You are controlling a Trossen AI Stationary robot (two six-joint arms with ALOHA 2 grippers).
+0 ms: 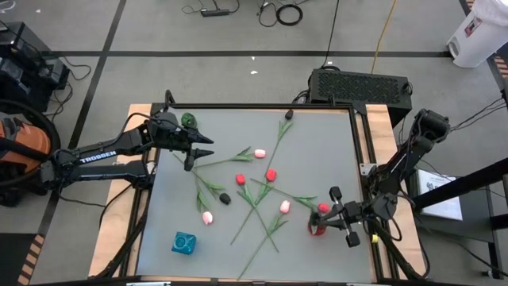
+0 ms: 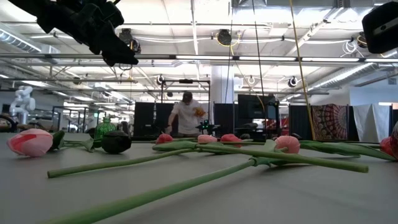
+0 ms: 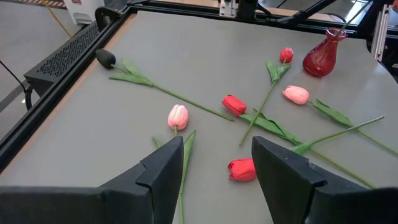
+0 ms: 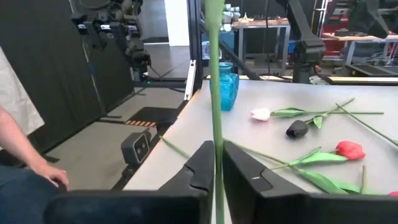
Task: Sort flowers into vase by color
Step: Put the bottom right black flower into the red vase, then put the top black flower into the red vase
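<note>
Several tulips lie flat on the grey table: pink heads [image 1: 259, 152] [image 1: 207, 217] [image 1: 284, 206], red heads [image 1: 240, 179] [image 1: 271, 175] [image 1: 323, 208], black heads [image 1: 225, 199] [image 1: 288, 114]. A red vase [image 1: 317, 229] stands near the right edge, a blue vase [image 1: 184, 242] near-left, and a green vase [image 1: 188, 121] far-left. My left gripper [image 1: 194, 152] hangs open above the table's left part; a pink tulip [image 3: 178, 116] lies ahead of its fingers. My right gripper [image 1: 345, 218], beside the red vase, is shut on a thin green stem [image 4: 214, 74] whose head is out of view. My right gripper pinches a thin green stem [image 4: 216, 146] between its two fingers [image 4: 202, 165]. The stem runs straight across the fingers and passes out of the right wrist view at both ends. Which flower it belongs to, and whether its lower end rests on anything, does not show.
Crossing stems and leaves cover the table's middle [image 1: 262, 210]. A raised dark frame [image 1: 361, 143] runs around the table. A black box [image 1: 361, 86] sits beyond the far edge. A person stands far behind the table [image 2: 186, 115], and a person's arm [image 4: 25, 155] shows off the table's near side.
</note>
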